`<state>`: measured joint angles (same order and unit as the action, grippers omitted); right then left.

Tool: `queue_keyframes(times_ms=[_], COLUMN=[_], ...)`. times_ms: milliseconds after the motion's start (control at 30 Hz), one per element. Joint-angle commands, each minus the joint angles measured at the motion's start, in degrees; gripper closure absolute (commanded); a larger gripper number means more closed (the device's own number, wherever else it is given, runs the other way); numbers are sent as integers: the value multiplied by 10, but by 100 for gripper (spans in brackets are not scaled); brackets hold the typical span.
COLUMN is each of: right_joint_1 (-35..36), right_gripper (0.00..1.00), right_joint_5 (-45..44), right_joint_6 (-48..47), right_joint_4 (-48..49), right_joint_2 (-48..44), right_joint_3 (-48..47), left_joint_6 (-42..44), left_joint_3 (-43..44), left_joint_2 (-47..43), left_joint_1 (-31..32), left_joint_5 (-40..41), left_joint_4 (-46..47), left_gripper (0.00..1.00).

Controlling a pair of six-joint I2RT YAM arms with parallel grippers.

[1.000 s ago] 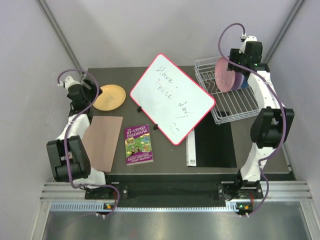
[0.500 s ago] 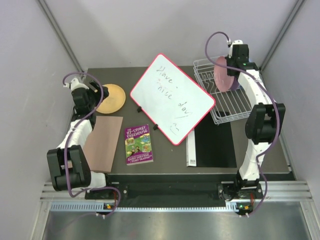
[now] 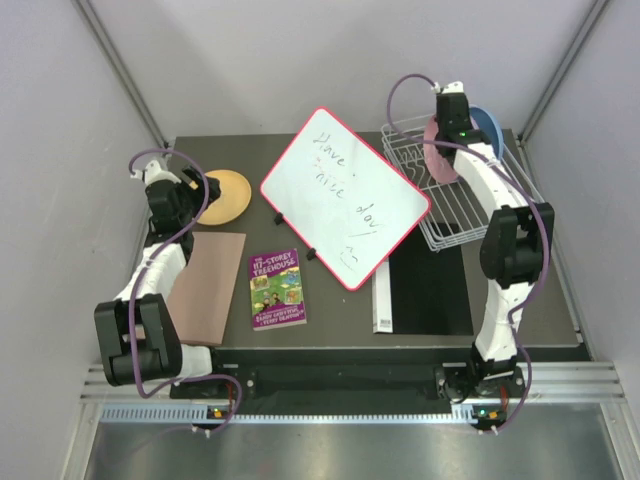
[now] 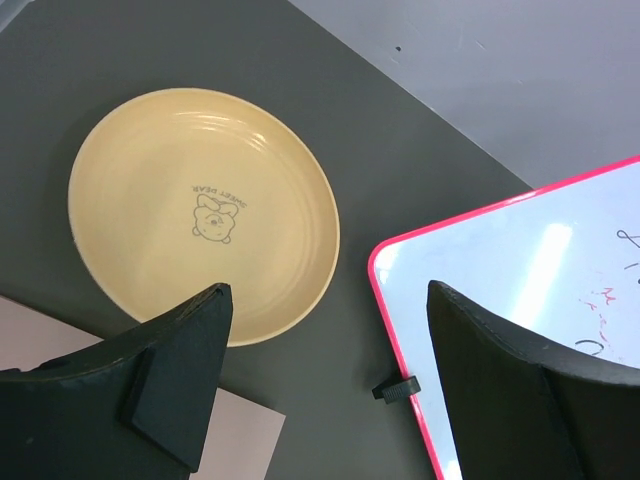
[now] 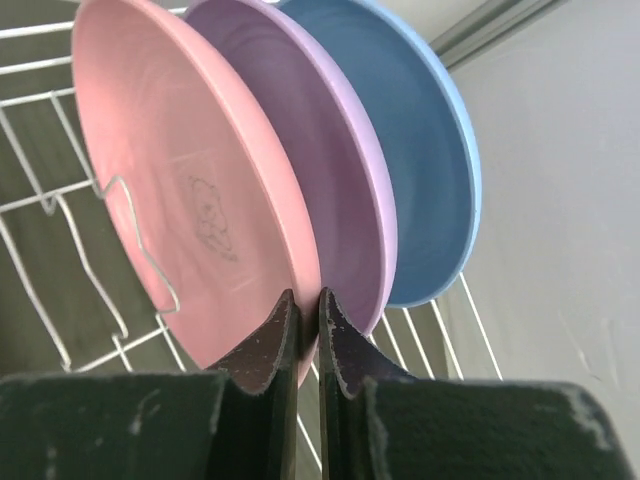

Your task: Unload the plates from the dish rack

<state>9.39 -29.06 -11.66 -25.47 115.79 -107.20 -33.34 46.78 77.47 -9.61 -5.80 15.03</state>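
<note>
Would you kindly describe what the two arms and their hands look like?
The left arm and right arm have white links with bulky black joints; a purple cable loops along each. The left hand and right hand have dark, blocky, wedge-shaped fingers.

From above, the right arm (image 3: 492,188) covers much of the pink plate (image 3: 432,150), and we cannot make out the purple plate (image 5: 335,170). The whiteboard (image 4: 530,270) runs off the left wrist view's right edge, its scribbles unreadable there.

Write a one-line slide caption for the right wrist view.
Right gripper pinches the lower rim of the pink plate, standing beside the lilac plate and blue plate in the white wire dish rack.
</note>
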Motion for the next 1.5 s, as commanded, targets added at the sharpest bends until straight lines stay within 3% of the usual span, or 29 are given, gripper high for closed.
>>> queue_keyframes(times_ms=[0,533,767,933,1067,1100,1267,1467], right_joint_1=[55,77,78,72,71,70,70,71], right_gripper=[100,100,100,100,100,100,100,100], right_joint_5=[-156,-275,-268,-127,16,89,288,392], right_joint_6=[-47,-136,-123,18,98,112,203,259], right_joint_4=[160,369,340,163,95,90,105,134], right_joint_2=[-63,-137,-232,-298,-349,-357,-393,-391], right_joint_3=[53,170,178,165,177,182,226,268], left_joint_6=[-6,6,15,6,-3,-12,-36,-44], left_joint_3=[0,0,25,51,67,67,74,61], left_joint_2=[-14,-19,-20,-10,7,10,38,48], left_joint_1=[13,49,73,93,137,143,178,215], left_joint_5=[-3,13,-9,-73,-126,-136,-164,-146], left_joint_4=[27,21,9,40,82,96,162,228], left_gripper=[18,17,18,18,18,18,19,19])
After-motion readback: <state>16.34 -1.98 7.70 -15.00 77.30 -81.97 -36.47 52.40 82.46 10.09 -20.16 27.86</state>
